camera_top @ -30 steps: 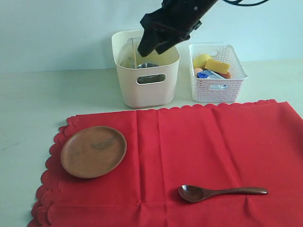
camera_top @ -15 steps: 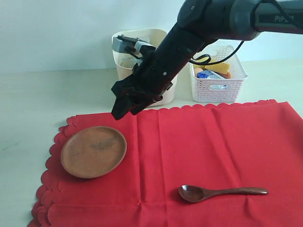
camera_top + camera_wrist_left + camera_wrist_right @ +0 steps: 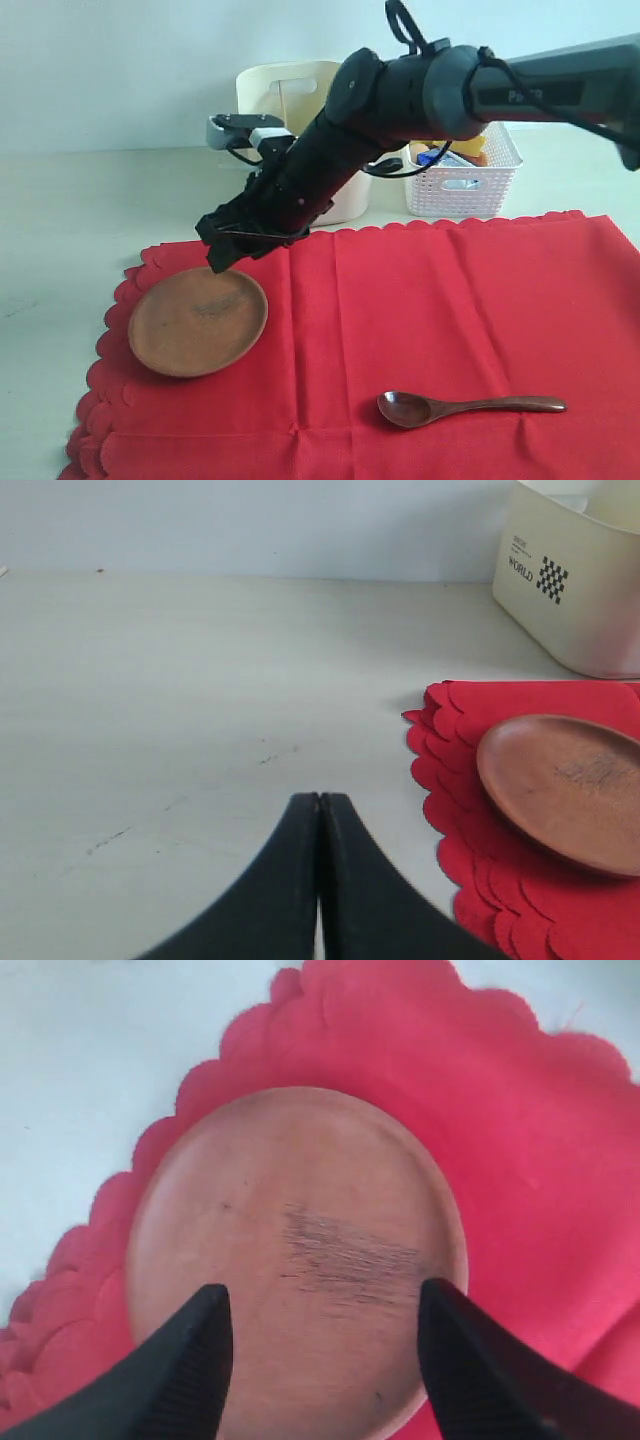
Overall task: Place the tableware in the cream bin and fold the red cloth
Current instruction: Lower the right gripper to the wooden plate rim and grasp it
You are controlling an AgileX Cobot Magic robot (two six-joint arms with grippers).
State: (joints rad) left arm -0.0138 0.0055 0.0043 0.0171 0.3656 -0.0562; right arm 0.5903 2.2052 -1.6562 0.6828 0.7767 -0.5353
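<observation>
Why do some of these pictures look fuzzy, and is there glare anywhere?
Exterior view: soft light, no glare; the dark arm looks smeared, its lettering illegible, while the wooden spoon is crisp. Right wrist view: the brown plate is soft, the right pincer blurred. Left wrist view: sharp; the shut left pincer is a flat black shape.

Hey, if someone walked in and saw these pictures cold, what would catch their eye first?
The big red cloth covering the near half of the table grabs the eye first. Next comes the black right arm reaching across from the right, its open claw hovering over the brown plate at the cloth's left end. A dark wooden spoon lies alone near the cloth's front edge.
</observation>
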